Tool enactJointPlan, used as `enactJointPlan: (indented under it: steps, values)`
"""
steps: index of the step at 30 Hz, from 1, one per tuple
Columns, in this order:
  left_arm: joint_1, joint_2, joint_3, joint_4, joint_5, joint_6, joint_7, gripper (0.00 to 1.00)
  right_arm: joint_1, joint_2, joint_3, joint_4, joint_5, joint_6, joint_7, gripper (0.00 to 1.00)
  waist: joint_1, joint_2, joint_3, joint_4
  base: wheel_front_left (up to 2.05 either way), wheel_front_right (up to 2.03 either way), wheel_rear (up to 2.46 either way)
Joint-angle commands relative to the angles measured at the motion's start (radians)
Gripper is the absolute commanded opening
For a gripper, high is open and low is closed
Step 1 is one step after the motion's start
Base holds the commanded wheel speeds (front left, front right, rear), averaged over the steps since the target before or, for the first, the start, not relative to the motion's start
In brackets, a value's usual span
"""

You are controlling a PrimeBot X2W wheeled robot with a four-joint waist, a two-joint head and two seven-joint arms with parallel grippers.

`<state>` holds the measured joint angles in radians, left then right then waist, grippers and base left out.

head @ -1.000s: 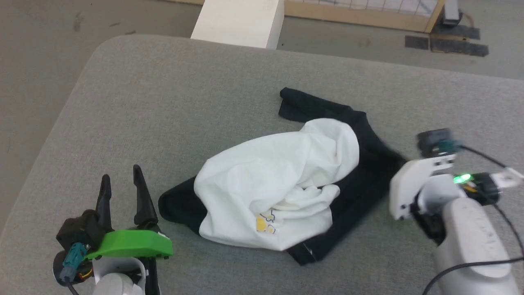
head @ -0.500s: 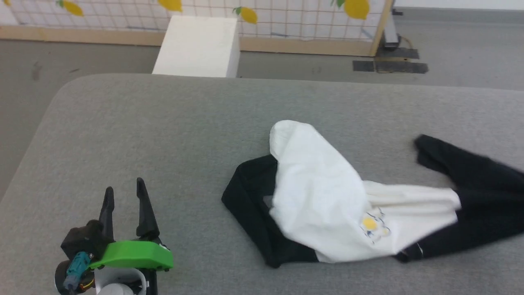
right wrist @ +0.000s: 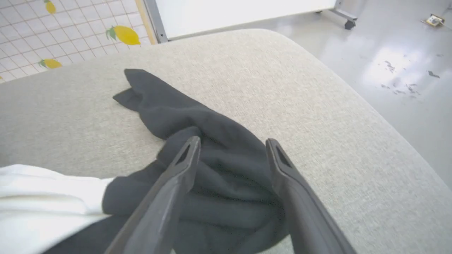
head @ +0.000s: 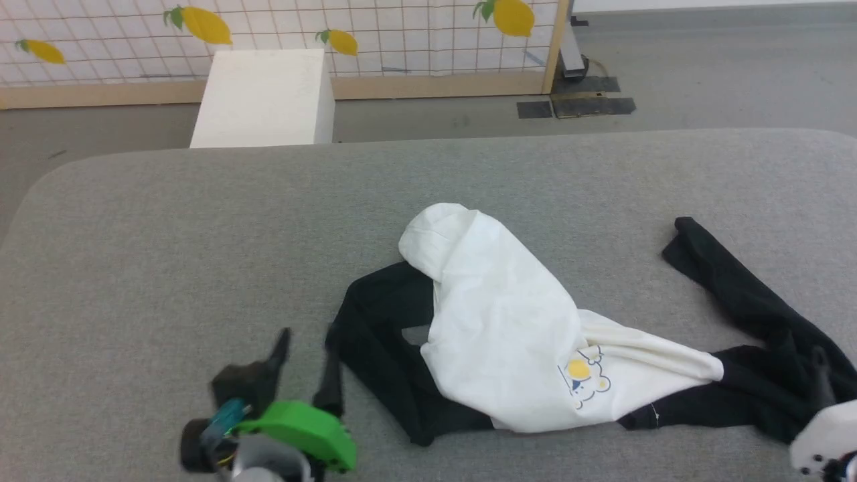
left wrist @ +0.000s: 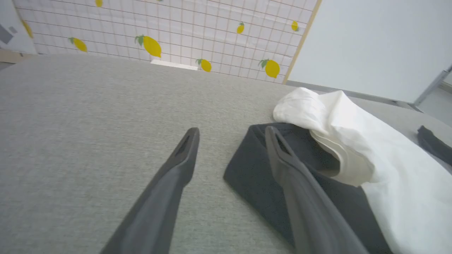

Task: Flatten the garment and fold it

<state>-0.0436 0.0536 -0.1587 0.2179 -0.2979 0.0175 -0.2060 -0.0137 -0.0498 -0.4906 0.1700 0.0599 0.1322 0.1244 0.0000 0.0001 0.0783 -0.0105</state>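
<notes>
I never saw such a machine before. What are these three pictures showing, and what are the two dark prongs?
This is a wheeled robot with two arms. The wide picture comes from a camera on its head; the other two come from wrist cameras, each looking along that arm's two dark fingers. These are your prongs. A crumpled white shirt lies on a grey padded surface. The left jaws stand open at the edge of one black sleeve; the right jaws stand open over the other sleeve. Neither holds anything.
</notes>
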Motion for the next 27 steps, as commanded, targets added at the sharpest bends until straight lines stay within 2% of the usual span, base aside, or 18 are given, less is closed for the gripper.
enactJointPlan:
  steps: [1, 3, 6, 8, 12, 15, 16, 17, 20, 23, 27]
  values:
    - [-0.04, -0.003, -0.023, 0.018, 0.002, -0.003, 0.035, 1.0, 0.011, 0.0, 0.029, -0.007, 0.011, -0.002, -0.029, 1.0, 0.0, -0.0001, 0.008, -0.011, 0.0, 0.0, 0.0]
    - [-0.078, -0.003, -0.054, 0.056, 0.012, 0.01, 0.107, 1.0, 0.012, 0.0, 0.071, -0.013, 0.018, -0.002, -0.06, 1.0, 0.0, -0.0001, 0.012, -0.015, 0.0, 0.0, 0.0]
    - [-0.133, 0.0, -0.078, 0.13, 0.046, 0.071, 0.249, 1.0, 0.008, 0.0, 0.129, -0.016, 0.033, -0.002, -0.072, 1.0, 0.0, -0.0001, 0.019, -0.023, 0.0, 0.0, 0.0]
    - [-0.168, 0.003, -0.087, 0.173, 0.059, 0.093, 0.338, 1.0, 0.007, 0.0, 0.157, -0.019, 0.044, -0.002, -0.07, 1.0, 0.0, -0.0001, 0.023, -0.028, 0.0, 0.0, 0.0]
    - [-0.222, 0.015, -0.098, 0.251, 0.069, 0.114, 0.473, 1.0, 0.005, 0.0, 0.213, -0.037, 0.06, -0.002, -0.056, 1.0, 0.0, -0.0001, 0.036, -0.036, 0.0, 0.0, 0.0]
    - [-0.243, 0.018, -0.105, 0.299, 0.051, 0.1, 0.576, 1.0, 0.005, 0.0, 0.245, -0.053, 0.072, -0.002, -0.045, 1.0, 0.0, -0.0001, 0.044, -0.039, 0.0, 0.0, 0.0]
    - [-0.248, 0.019, -0.107, 0.306, 0.042, 0.088, 0.602, 0.24, 0.007, 0.0, 0.257, -0.058, 0.076, -0.002, -0.041, 1.0, 0.0, -0.0001, 0.046, -0.039, 0.0, 0.0, 0.0]
    - [-0.251, 0.019, -0.106, 0.306, 0.034, 0.081, 0.61, 0.0, 0.008, 0.0, 0.264, -0.062, 0.081, -0.002, -0.039, 1.0, 0.0, -0.0001, 0.047, -0.039, 0.0, 0.0, 0.0]
    - [-0.252, 0.025, -0.078, 0.271, 0.013, 0.08, 0.553, 0.0, 0.013, 0.0, 0.281, -0.072, 0.086, -0.002, -0.032, 1.0, 0.0, -0.0001, 0.049, -0.03, 0.0, 0.0, 0.0]
    - [-0.229, 0.032, -0.021, 0.224, -0.009, 0.112, 0.434, 0.0, 0.018, 0.0, 0.296, -0.081, 0.089, -0.002, -0.034, 1.0, 0.0, -0.0001, 0.044, -0.015, 0.0, 0.0, 0.0]
    - [-0.167, 0.047, 0.063, 0.163, -0.048, 0.152, 0.328, 0.0, 0.023, 0.0, 0.298, -0.095, 0.081, -0.002, -0.041, 1.0, 0.0, -0.0001, 0.034, 0.018, 0.0, 0.0, 0.0]
